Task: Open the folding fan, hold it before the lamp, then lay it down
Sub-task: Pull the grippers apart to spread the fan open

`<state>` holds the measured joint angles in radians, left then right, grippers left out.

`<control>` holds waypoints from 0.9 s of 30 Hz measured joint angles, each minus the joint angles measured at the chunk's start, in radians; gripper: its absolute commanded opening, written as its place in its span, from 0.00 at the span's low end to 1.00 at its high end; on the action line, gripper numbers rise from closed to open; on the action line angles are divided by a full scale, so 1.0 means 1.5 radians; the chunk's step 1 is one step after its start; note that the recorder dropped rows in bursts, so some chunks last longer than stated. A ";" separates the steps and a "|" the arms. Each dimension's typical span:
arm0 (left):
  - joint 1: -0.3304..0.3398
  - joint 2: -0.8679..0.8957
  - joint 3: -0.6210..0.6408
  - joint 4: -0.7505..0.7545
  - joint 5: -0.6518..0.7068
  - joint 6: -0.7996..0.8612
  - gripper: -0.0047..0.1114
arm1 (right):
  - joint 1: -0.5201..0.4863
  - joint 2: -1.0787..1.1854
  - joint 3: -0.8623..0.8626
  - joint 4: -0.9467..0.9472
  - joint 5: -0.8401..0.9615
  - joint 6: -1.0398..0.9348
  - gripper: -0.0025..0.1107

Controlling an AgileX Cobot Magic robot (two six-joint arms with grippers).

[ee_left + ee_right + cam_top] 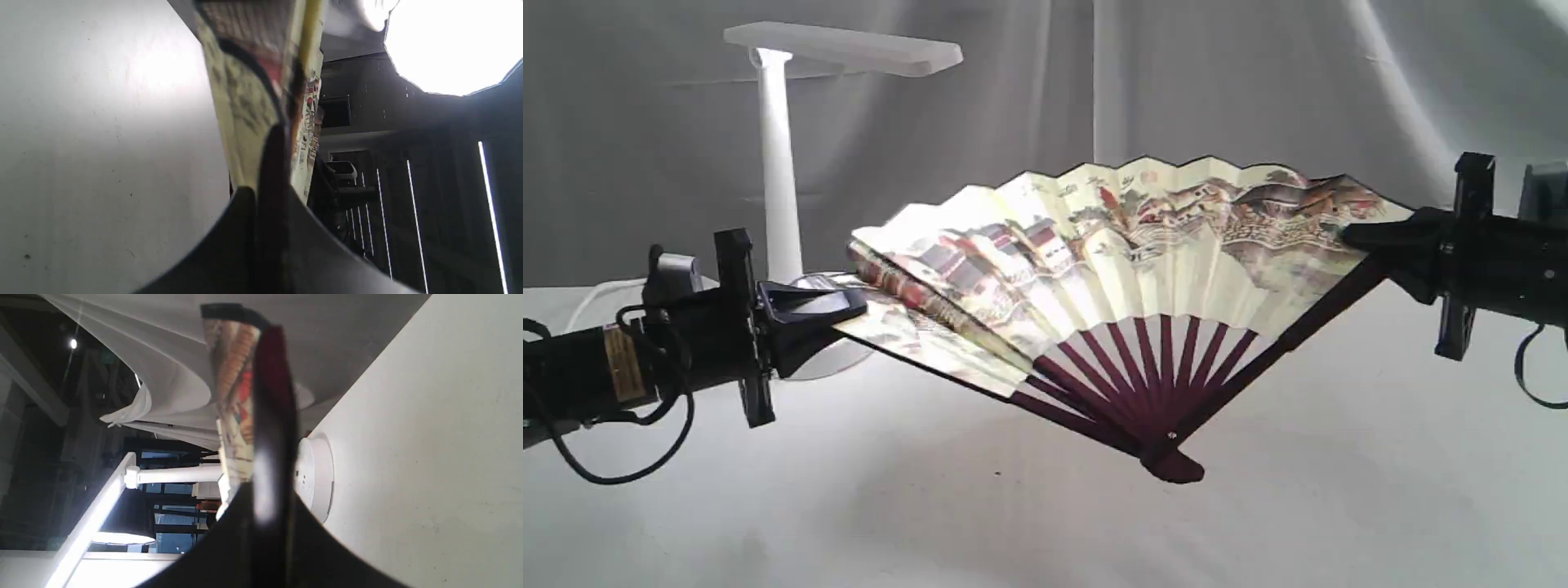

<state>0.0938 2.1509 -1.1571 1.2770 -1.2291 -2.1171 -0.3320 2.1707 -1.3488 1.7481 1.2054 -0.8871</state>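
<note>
Fan: the large folding fan [1143,245], cream paper leaf painted with houses, black edge, dark maroon ribs, is hanging in the air between the two arms. It is spread most of the way. A few folds at its left end are lying bunched together, so I am judging the opening nearly done, not complete. Its pivot is sitting low over the white cloth table [1013,531]; I cannot tell whether it is touching.

Claws: the left gripper [849,306] is clamping tight on the left guard, and the right gripper [1360,237] is clamping tight on the right guard. Both wrist views are showing the fingers pinched flat on the dark wood.

Lamp: the white plastic desk lamp [780,163], flat head on a slim stem, is standing behind the fan's left end. Its head is glowing in the right wrist view.

Progress: I am reading the showing step as under way. The laying down is not yet done.
</note>
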 measured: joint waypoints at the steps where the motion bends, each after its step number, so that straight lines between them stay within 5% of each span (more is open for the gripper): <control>1: 0.003 -0.006 0.000 0.005 0.000 0.000 0.04 | -0.003 0.000 0.000 0.000 0.000 0.000 0.02; 27: 0.075 -0.041 0.119 -0.015 -0.030 0.033 0.04 | -0.043 0.000 0.001 -0.031 0.041 0.015 0.02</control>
<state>0.2069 2.0900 -0.9790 1.2548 -1.2743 -2.0674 -0.3967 2.1707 -1.3471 1.7019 1.2665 -0.8647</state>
